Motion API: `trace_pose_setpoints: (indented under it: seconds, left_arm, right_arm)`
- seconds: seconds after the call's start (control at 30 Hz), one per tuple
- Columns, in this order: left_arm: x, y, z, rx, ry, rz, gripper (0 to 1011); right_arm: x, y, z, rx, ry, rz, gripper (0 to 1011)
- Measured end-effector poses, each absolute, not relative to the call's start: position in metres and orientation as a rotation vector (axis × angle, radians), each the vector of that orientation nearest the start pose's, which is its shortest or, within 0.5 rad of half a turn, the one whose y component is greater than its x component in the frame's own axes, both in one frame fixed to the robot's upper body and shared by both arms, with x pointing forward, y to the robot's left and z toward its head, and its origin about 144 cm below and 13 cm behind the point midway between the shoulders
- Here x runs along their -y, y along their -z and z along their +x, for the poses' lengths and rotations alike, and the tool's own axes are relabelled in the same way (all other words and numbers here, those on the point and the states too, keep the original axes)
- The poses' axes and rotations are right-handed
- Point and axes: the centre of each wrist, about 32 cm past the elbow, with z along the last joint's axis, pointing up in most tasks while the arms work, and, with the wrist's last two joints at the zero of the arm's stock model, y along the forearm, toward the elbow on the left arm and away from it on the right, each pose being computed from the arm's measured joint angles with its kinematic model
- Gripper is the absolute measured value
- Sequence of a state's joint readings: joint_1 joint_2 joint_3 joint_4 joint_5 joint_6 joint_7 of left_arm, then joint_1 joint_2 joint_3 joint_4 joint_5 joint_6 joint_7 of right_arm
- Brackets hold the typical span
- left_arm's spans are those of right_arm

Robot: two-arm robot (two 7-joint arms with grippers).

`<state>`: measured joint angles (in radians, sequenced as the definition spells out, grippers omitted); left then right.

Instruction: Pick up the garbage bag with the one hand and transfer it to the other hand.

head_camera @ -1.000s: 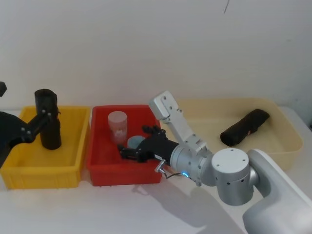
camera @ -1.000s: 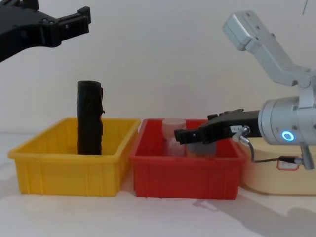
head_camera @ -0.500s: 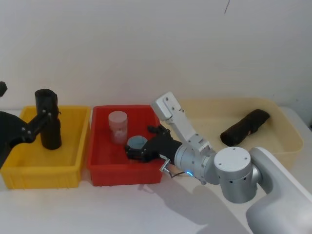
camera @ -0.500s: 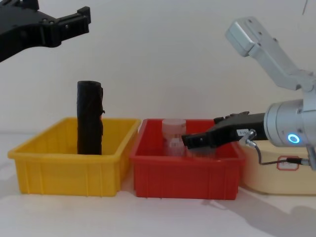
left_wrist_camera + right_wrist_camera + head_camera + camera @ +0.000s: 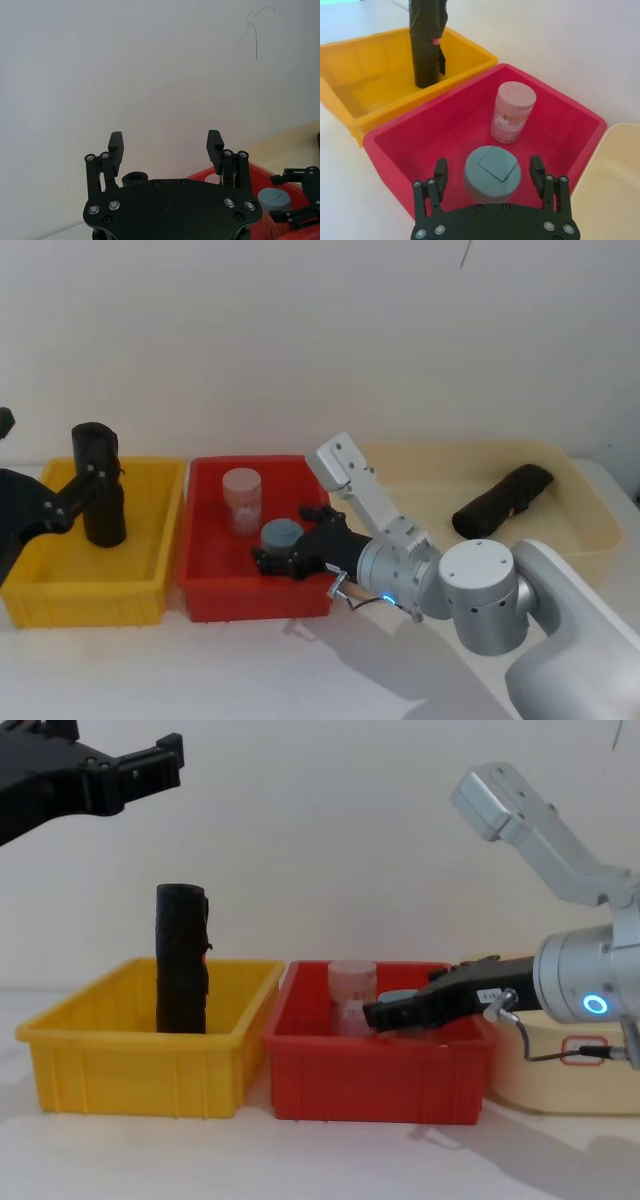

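The garbage bag (image 5: 98,485) is being left upright in the yellow bin (image 5: 60,590); spread fingers of the left gripper (image 5: 165,146) are being held above, ready to descend, while the open right gripper (image 5: 489,175) is being held over the red bin (image 5: 205,585).

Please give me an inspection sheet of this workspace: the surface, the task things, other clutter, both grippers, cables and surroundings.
Surface: white table, bearing three bins.
Job's things: garbage bag stands upright in the yellow bin, ungripped.
Clutter: pink-capped jar and grey-lidded container in the red bin; another black roll lies in the cream bin.
Grippers: left gripper open, raised above the yellow bin; right gripper open, fingers either side of the grey-lidded container.
Cables: thin cable at the right wrist.
Surroundings: plain white wall.
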<state>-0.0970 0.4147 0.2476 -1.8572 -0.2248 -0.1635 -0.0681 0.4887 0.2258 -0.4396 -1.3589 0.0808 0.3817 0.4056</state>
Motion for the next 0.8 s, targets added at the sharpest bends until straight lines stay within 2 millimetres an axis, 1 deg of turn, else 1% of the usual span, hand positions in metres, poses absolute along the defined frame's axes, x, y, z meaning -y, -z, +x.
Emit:
trace_pose_setpoints:
  seconds: [0.27, 0.7, 0.77, 0.8]
  left_arm:
    - [-0.2398, -1.2513, 0.4590, 0.450, -1.143, -0.215, 1002]
    - [-0.2398, -1.2513, 0.4590, 0.449, -1.143, -0.215, 1002]
    - [-0.2398, -1.2513, 0.4590, 0.449, -1.143, -0.215, 1002]
    - [-0.2398, -1.2513, 0.4590, 0.450, -1.143, -0.215, 1001]
  right_arm:
    - [0.1760, -1.2321, 0.5683, 0.031, 0.861, -0.392, 1001]
    - [0.1716, -1.2321, 0.5706, 0.007, 0.905, -0.406, 1001]
    - [0.1712, -1.2318, 0.5711, 0.004, 0.911, -0.409, 972]
    - [0.1711, -1.2318, 0.5712, 0.003, 0.912, -0.411, 935]
